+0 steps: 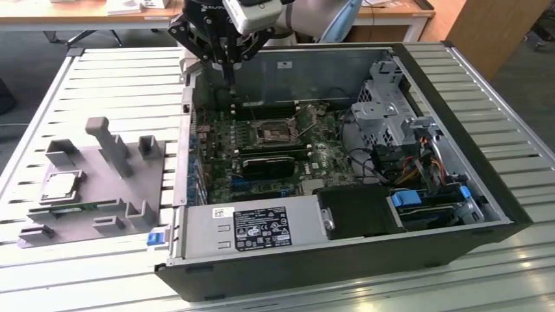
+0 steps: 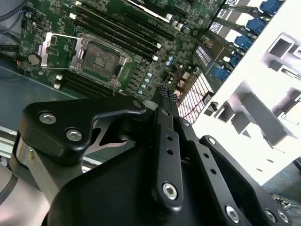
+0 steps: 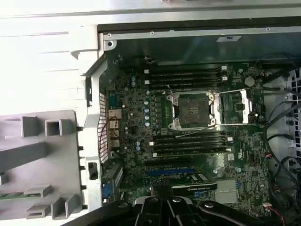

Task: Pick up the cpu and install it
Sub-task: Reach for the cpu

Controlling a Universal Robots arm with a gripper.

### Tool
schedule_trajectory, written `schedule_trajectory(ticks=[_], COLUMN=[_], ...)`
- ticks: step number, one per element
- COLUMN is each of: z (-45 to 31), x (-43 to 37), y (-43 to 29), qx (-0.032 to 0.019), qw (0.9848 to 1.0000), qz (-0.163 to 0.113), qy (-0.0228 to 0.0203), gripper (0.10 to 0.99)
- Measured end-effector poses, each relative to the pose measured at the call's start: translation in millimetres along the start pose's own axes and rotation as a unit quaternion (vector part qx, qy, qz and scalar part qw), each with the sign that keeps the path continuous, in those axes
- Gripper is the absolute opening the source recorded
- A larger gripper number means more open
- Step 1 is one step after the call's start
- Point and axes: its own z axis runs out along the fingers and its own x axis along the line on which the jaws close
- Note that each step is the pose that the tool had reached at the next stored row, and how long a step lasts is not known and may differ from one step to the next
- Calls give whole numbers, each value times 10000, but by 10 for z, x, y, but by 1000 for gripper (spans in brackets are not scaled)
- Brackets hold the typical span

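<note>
The cpu [image 1: 61,185], a small silver square chip, lies flat in a grey holder [image 1: 108,195] on the table at the exterior view's left, beside the open computer case [image 1: 347,247]. My gripper [image 1: 228,70] hangs over the case's back wall, well away from the cpu, fingers shut together with nothing between them. In both wrist views the black fingertips [image 2: 167,95] [image 3: 162,185] meet above the motherboard. The processor socket [image 1: 275,132] [image 2: 100,60] [image 3: 193,109] sits bare with its metal retention frame swung open.
A green memory stick [image 1: 75,208] lies in the holder near the cpu. Inside the case are memory slots [image 3: 186,77], a black card [image 1: 267,164], a drive cage [image 1: 390,114], cables [image 1: 407,162] and a power supply [image 1: 251,227]. Tall grey posts [image 1: 104,140] rise from the holder.
</note>
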Motion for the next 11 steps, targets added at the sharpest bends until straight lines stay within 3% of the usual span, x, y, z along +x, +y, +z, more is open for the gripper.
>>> schedule_trajectory(ticks=[11], z=[-2], x=[73], y=[-6], qx=[0], qw=[10000], qz=[0], qy=[0], gripper=[106])
